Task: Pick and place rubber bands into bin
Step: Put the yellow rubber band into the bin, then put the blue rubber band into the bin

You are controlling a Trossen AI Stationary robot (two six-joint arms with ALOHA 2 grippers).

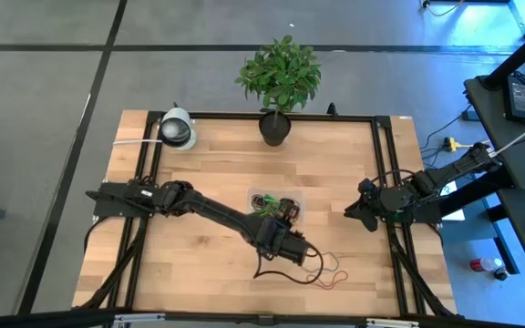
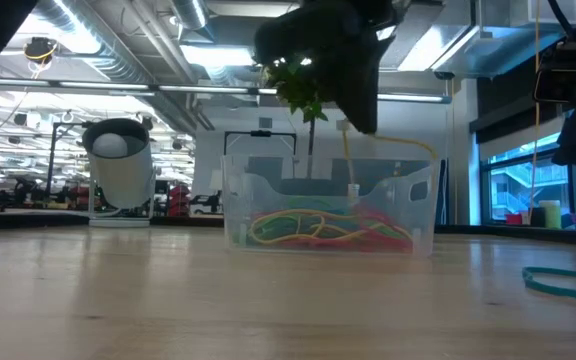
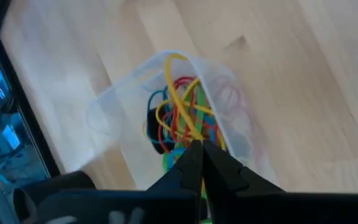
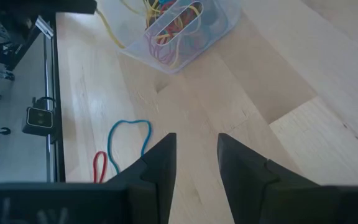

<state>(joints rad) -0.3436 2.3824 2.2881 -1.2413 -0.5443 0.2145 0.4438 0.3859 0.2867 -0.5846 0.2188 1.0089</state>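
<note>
The bin is a clear tray at the table's middle. It holds a tangle of red, green, yellow and orange rubber bands. My left gripper hovers just above the bin, shut on a yellow rubber band. My right gripper waits open near the table's right side, over bare wood. A blue band and a red band lie flat on the table. My left gripper pinches the yellow rubber band between its two shut fingertips, coming from above and pointing down. One strand hangs from the fingers into the bin. The band's other part arches over the bin's rim.
A dark plant pot and a white dome-shaped device stand at the table's far edge. Loose bands and a teal band lie toward the near right. Black rails run along both sides.
</note>
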